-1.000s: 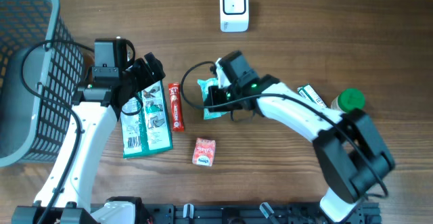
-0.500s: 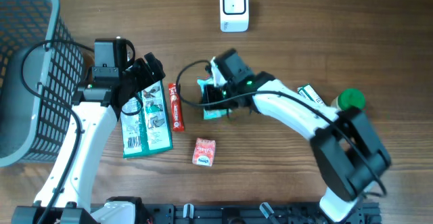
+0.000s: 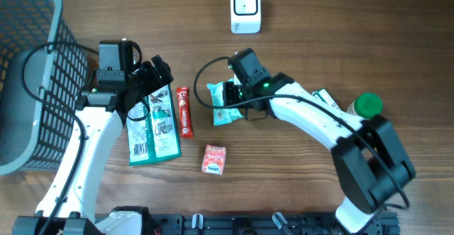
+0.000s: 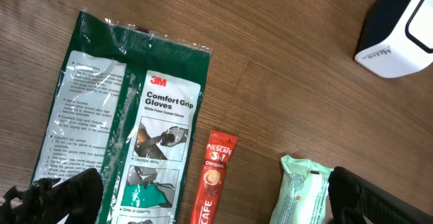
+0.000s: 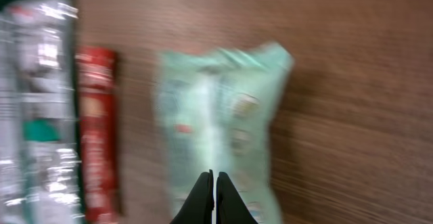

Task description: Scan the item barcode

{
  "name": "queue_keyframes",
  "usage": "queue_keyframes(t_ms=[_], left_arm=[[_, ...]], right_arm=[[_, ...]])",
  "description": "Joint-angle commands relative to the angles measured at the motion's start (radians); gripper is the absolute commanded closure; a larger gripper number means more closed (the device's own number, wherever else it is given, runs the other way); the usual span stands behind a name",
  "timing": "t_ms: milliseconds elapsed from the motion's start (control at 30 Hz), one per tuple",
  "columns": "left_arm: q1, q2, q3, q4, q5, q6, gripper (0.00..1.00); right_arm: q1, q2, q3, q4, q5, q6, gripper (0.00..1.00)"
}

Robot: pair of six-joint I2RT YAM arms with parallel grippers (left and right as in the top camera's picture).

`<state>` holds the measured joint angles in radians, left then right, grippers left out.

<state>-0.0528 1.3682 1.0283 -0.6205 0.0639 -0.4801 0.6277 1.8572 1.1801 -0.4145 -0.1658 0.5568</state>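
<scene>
A mint-green packet lies on the wooden table, right of a red Nescafe stick. My right gripper is shut, its tips over the packet's middle seam. The blurred wrist view does not show whether they pinch the seam. My left gripper hangs open above a green 3M gloves pack. Between its fingers I see the stick and the mint packet. The white scanner stands at the back, also in the left wrist view.
A grey mesh basket stands at the far left. A small red packet lies near the front. A green-capped bottle and a small box sit right of my right arm.
My right gripper went slightly left, then came back right and away from the front edge, staying shut. The mint packet stays about where it was. The left arm has not moved.
</scene>
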Motion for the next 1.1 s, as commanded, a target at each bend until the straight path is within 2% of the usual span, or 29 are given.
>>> queue_keyframes(t_ms=[0,200,500,700,733,900,1067], left_arm=[[-0.002,-0.012,0.016,0.003,-0.013,0.004,0.00],[-0.002,-0.012,0.016,0.003,-0.013,0.004,0.00],[-0.002,-0.012,0.016,0.003,-0.013,0.004,0.00],[-0.002,-0.012,0.016,0.003,-0.013,0.004,0.00],[-0.002,-0.012,0.016,0.003,-0.013,0.004,0.00],[-0.002,-0.012,0.016,0.003,-0.013,0.004,0.00],[-0.002,-0.012,0.016,0.003,-0.013,0.004,0.00]], right_arm=[[-0.003,0.077,-0.016,-0.003,0.054,0.021,0.96],[-0.004,0.085,-0.002,-0.006,0.031,0.022,0.96],[-0.008,-0.090,0.051,-0.044,0.007,-0.008,0.94],[-0.008,-0.108,0.046,-0.035,0.019,-0.011,0.94],[-0.008,-0.106,0.041,-0.027,0.027,-0.011,0.94],[-0.008,-0.069,0.035,0.016,0.055,-0.033,0.72],[-0.008,-0.031,0.035,0.043,0.055,-0.060,0.69]])
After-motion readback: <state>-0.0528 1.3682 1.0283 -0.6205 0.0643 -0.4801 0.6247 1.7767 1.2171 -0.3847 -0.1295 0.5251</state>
